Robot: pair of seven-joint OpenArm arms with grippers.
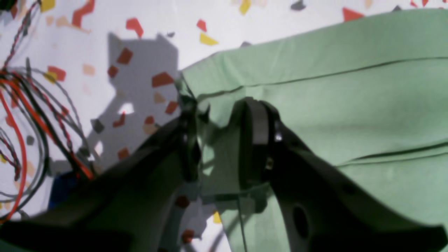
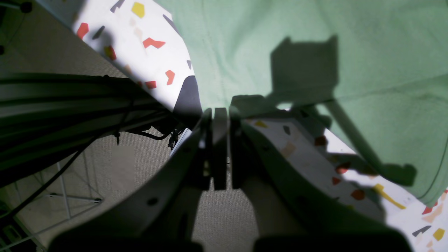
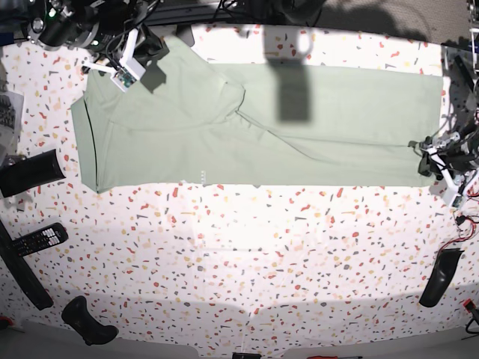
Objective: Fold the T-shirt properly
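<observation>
The pale sage-green T-shirt [image 3: 262, 123] lies folded lengthwise across the far part of the speckled table, neck end at the left. My right gripper [image 2: 220, 115] is at the shirt's far left edge, over the table's rim, with its jaws closed and empty above the cloth [image 2: 266, 52]; in the base view it [image 3: 126, 71] is at the upper left. My left gripper [image 1: 222, 115] stands at the shirt's near right corner [image 1: 315, 87] with its jaws apart and cloth lying between them; in the base view it [image 3: 429, 158] is at the right.
A black remote [image 3: 41, 239] and black blocks [image 3: 28, 173] lie at the table's left. Black pieces lie at the near left [image 3: 88, 321] and near right [image 3: 438, 278]. Red and black cables [image 1: 21, 140] hang beside the left gripper. The floor [image 2: 105, 168] shows past the far edge.
</observation>
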